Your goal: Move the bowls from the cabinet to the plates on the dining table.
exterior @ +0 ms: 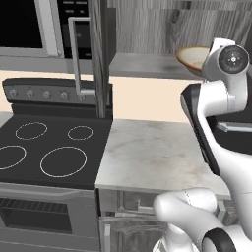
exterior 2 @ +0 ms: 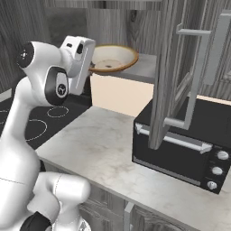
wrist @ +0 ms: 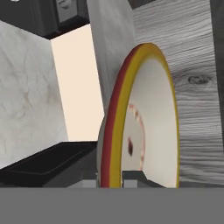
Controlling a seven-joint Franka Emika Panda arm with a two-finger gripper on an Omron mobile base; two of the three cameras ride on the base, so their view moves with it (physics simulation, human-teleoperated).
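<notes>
Bowl rim sits right between my fingertips in the hand view: one dark tip inside the cream wall, the other tip hidden behind the yellow-and-red rim edge. I read the gripper as pinched nearly together on that rim. The hand view is rolled, so the bowl shows edge-on and upright there.

No brand, label or readable writing on anything I see; the oven knobs and stove dials are too small to make out markings.

Near to far from the base views:
- Marbled counter directly ahead of the arm, bare where it shows.
- Black stove with ring burners to the left of the counter, touching it.
- Black countertop oven on the counter to the right, three knobs down its right side.
- Open cabinet door, grey wood grain, bar handle, hanging above the oven front.
- Cabinet shelf behind and above the counter; the bowl sits on it, pale inside with an orange-brown rim, apparently upright. My hand is at its left edge in the right base view; in the left base view the wrist covers the bowl's right part.

Whether the bowl is lifted off the shelf, I cannot tell.
</notes>
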